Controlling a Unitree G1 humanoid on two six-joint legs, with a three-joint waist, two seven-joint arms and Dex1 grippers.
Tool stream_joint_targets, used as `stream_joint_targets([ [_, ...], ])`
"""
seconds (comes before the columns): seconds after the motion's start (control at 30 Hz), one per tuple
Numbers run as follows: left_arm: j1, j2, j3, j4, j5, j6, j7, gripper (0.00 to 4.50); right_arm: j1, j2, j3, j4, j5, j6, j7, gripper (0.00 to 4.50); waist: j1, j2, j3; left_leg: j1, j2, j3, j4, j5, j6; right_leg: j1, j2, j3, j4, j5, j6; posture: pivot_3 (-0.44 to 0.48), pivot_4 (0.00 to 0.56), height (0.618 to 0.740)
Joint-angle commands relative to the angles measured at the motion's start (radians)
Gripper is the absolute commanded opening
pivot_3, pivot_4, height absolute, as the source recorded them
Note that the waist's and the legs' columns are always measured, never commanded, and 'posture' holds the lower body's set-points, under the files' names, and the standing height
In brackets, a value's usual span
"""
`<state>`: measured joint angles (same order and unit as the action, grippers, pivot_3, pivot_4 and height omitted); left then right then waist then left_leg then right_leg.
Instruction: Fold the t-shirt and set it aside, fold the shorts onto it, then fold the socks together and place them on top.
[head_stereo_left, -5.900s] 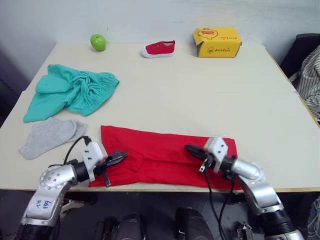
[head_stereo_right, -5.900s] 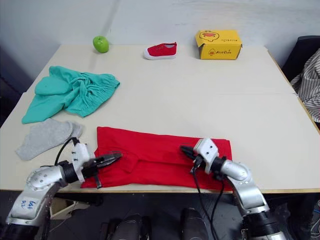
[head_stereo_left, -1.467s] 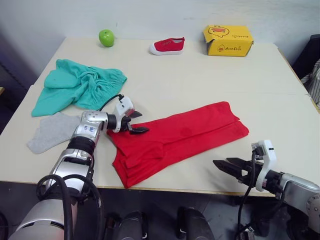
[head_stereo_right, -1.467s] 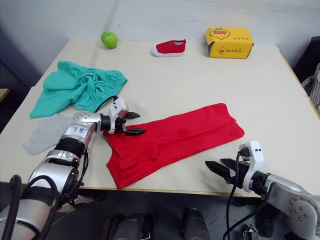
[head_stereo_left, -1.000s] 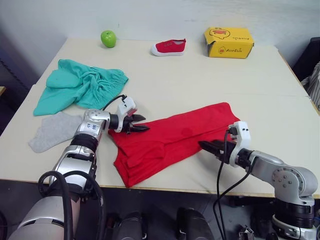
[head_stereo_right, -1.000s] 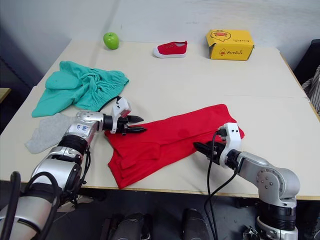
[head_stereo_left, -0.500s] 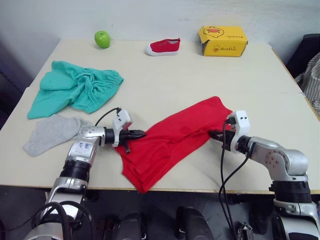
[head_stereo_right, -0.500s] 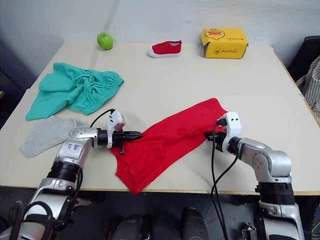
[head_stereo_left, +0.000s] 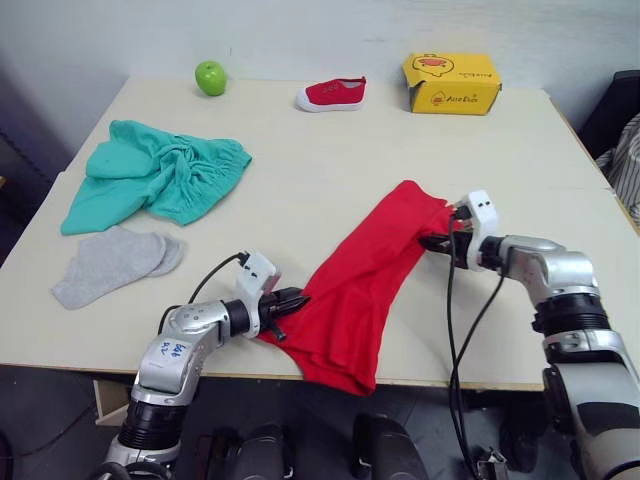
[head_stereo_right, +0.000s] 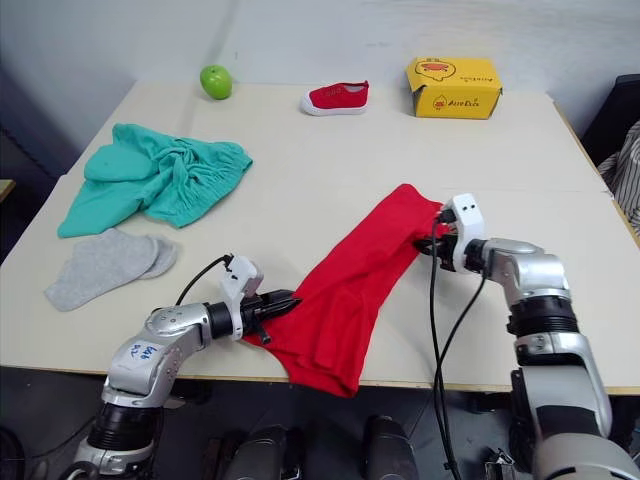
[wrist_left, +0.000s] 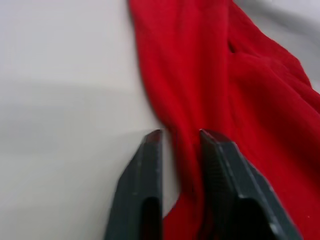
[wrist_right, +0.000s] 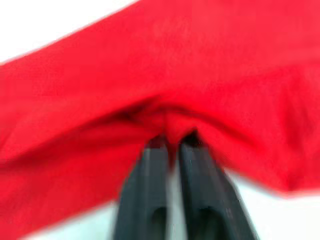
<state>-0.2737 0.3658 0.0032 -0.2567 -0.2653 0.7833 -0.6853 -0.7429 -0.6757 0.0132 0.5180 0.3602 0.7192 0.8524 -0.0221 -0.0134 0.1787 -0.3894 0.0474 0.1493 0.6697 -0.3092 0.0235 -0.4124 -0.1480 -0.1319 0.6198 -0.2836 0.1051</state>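
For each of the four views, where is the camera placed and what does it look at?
Left eye view: on the head, looking down over the table; both arms show.
Right eye view: same scene, same arms.
Left wrist view: along the left gripper, pinching the t-shirt.
Right wrist view: along the right gripper, gripping red cloth.
Shared: the t-shirt.

Both arms have silver-grey metallic shells with black joint segments. A white camera housing sits at each wrist, ahead of two black fingers. Black cables loop from each wrist. The left forearm carries a white label with blue handwritten marks.
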Motion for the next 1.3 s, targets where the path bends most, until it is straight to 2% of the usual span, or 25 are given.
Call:
stream_joint_targets([
  [0.03, -0.119, 0.041, 0.042, 0.067, -0.065, -0.004, -0.052, 2.23, 0.115, -0.082, -0.048, -0.253, 0.107, 0.166, 0.096, 1.60, 0.009, 0.001, 0.000, -0.001, 0.000, -0.001, 0.000, 0.000, 0.000, 0.000, 0.000, -0.001, 0.000, 0.000, 0.000, 0.000, 0.150, 0.740],
  [0.17, -0.305, 0.100, -0.070, 0.312, 0.008, -0.138, -0.165, 3.47, 0.309, -0.123, -0.147, -0.567, 0.275, 0.369, 0.104, 3.01, 0.023, 0.001, 0.000, -0.001, 0.000, -0.001, 0.000, 0.000, -0.001, 0.000, 0.000, -0.002, -0.001, 0.000, 0.000, 0.000, 0.150, 0.740],
  [0.2, -0.376, 0.081, -0.099, 0.422, 0.034, -0.188, -0.179, 3.48, 0.362, -0.102, -0.173, -0.642, 0.304, 0.410, 0.066, 3.56, 0.022, 0.001, 0.000, -0.001, -0.001, -0.001, 0.000, 0.000, 0.000, 0.000, 0.000, -0.002, -0.001, 0.000, 0.000, 0.000, 0.150, 0.740],
  [0.3, -0.522, 0.019, -0.142, 0.684, 0.084, -0.315, -0.197, 3.48, 0.465, -0.043, -0.207, -0.787, 0.356, 0.481, -0.018, 4.33, 0.032, 0.000, 0.000, -0.001, -0.001, -0.001, 0.001, 0.000, 0.000, 0.001, 0.000, -0.002, -0.002, 0.000, 0.000, 0.000, 0.150, 0.740],
  [0.33, -0.563, -0.004, -0.152, 0.770, 0.099, -0.359, -0.202, 3.48, 0.487, -0.017, -0.216, -0.821, 0.372, 0.504, -0.048, 4.46, 0.034, 0.000, 0.000, -0.001, -0.001, -0.001, 0.002, -0.001, 0.000, 0.000, 0.000, -0.003, -0.002, 0.000, 0.000, 0.000, 0.150, 0.740],
  [0.43, -0.672, -0.077, -0.170, 1.004, 0.132, -0.453, -0.224, 3.48, 0.534, 0.066, -0.218, -0.902, 0.393, 0.550, -0.148, 4.46, 0.029, 0.000, 0.000, -0.002, -0.001, 0.000, 0.003, -0.002, 0.001, 0.000, 0.000, -0.002, -0.003, 0.000, 0.001, 0.000, 0.150, 0.740],
  [0.53, -0.758, -0.156, -0.170, 1.199, 0.152, -0.518, -0.249, 3.48, 0.586, 0.128, -0.137, -0.962, 0.361, 0.559, -0.235, 4.46, 0.022, -0.002, 0.000, -0.003, -0.001, 0.000, 0.002, -0.002, 0.000, -0.001, 0.001, -0.003, -0.004, 0.000, 0.001, 0.000, 0.150, 0.740],
  [0.67, -0.814, -0.208, -0.182, 1.348, 0.202, -0.575, -0.255, 3.48, 0.625, 0.209, -0.109, -1.030, 0.403, 0.607, -0.303, 4.46, 0.019, -0.005, -0.002, -0.001, 0.000, 0.000, 0.003, -0.003, 0.000, 0.000, 0.002, -0.003, -0.004, 0.000, 0.001, 0.000, 0.150, 0.740],
  [0.7, -0.823, -0.221, -0.178, 1.371, 0.206, -0.584, -0.254, 3.18, 0.636, 0.219, -0.098, -1.049, 0.410, 0.615, -0.310, 4.50, 0.019, -0.005, -0.002, -0.001, 0.000, 0.000, 0.003, -0.003, 0.000, 0.000, 0.002, -0.003, -0.007, 0.000, 0.000, 0.000, 0.150, 0.740],
  [0.77, -0.834, -0.241, -0.166, 1.399, 0.212, -0.603, -0.246, 2.88, 0.660, 0.228, -0.078, -1.077, 0.417, 0.620, -0.322, 4.50, 0.019, -0.005, -0.003, -0.001, 0.000, -0.001, 0.003, -0.003, 0.000, 0.001, 0.002, -0.003, -0.007, 0.000, 0.000, 0.000, 0.150, 0.740],
  [0.83, -0.840, -0.253, -0.162, 1.414, 0.222, -0.622, -0.241, 2.32, 0.676, 0.231, -0.066, -1.088, 0.417, 0.612, -0.333, 4.50, 0.020, -0.006, -0.003, -0.001, 0.001, -0.001, 0.003, -0.003, 0.000, 0.001, 0.002, -0.003, -0.007, 0.000, 0.000, 0.000, 0.150, 0.740],
  [1.07, -0.814, -0.245, -0.132, 1.418, 0.242, -0.672, -0.182, 0.07, 0.680, 0.193, -0.052, -1.069, 0.403, 0.560, -0.321, 2.23, 0.020, -0.007, -0.004, -0.001, 0.000, -0.001, 0.003, -0.004, 0.002, 0.001, 0.001, -0.003, -0.007, 0.000, 0.000, 0.000, 0.150, 0.740],
  [1.27, -0.715, -0.209, -0.020, 1.320, 0.157, -0.626, -0.153, 0.00, 0.596, 0.132, -0.055, -0.973, 0.375, 0.485, -0.271, 0.12, 0.013, -0.007, -0.004, -0.001, 0.001, 0.000, 0.003, -0.004, 0.002, 0.001, 0.001, -0.002, -0.007, 0.000, 0.000, 0.000, 0.150, 0.740],
  [1.3, -0.690, -0.199, -0.003, 1.286, 0.148, -0.625, -0.139, 0.00, 0.572, 0.123, -0.051, -0.945, 0.366, 0.468, -0.260, 0.05, 0.008, -0.006, -0.004, -0.001, 0.001, 0.000, 0.003, -0.004, 0.002, 0.001, 0.001, -0.002, -0.007, 0.000, 0.000, 0.000, 0.150, 0.740],
])
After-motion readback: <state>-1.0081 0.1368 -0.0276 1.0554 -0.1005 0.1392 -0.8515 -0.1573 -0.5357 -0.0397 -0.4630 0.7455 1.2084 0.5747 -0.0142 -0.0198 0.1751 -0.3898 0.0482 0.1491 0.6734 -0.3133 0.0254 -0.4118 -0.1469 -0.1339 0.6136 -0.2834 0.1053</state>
